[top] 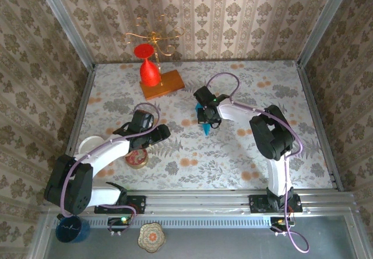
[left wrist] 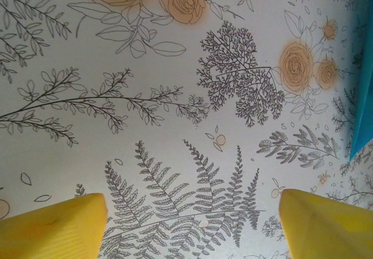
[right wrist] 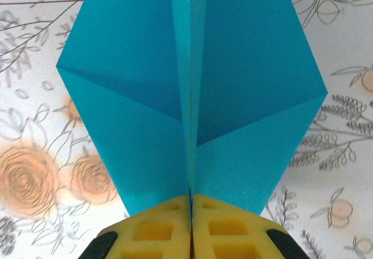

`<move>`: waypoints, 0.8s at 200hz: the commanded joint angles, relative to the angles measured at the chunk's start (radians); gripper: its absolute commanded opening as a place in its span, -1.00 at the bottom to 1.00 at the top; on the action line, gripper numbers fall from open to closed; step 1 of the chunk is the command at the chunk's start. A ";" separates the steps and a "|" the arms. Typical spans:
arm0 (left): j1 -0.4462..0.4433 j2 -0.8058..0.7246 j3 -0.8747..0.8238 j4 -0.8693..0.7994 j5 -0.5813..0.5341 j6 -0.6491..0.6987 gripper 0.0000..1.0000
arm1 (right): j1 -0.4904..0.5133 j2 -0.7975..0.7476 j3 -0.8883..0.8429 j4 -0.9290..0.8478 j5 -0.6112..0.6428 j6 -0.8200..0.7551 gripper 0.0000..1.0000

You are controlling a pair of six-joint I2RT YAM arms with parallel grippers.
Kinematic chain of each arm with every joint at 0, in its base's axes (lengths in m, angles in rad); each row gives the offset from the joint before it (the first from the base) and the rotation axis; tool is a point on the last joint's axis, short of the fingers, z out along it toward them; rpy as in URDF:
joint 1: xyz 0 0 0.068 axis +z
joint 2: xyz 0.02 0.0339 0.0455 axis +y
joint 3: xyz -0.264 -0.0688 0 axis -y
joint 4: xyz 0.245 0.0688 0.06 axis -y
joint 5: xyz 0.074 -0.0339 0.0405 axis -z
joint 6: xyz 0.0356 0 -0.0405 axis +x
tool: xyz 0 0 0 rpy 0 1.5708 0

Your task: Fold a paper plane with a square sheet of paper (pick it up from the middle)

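Note:
The square sheet of paper [right wrist: 192,84] is teal-blue and folded into a kite-shaped paper plane with a centre crease. My right gripper [right wrist: 191,203] is shut on that crease, and the two wings spread out to either side above the yellow fingers. From above, the plane [top: 206,129] hangs point-down under the right gripper [top: 208,119], just over the middle of the table. My left gripper [top: 156,134] hovers to its left. Its yellow fingers [left wrist: 58,227] stand wide open with only tablecloth between them. A strip of the teal paper [left wrist: 362,95] shows at the right edge of the left wrist view.
A red glass [top: 148,66] hangs upside down over an orange wooden block [top: 162,84] at the back, with a gold wire stand [top: 154,37] behind it. A round tin [top: 137,158] and a white dish [top: 90,145] lie near the left arm.

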 commanded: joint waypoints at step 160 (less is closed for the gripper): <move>0.021 -0.028 0.018 -0.062 -0.037 0.056 0.97 | -0.008 0.169 0.083 -0.123 0.088 -0.063 -0.27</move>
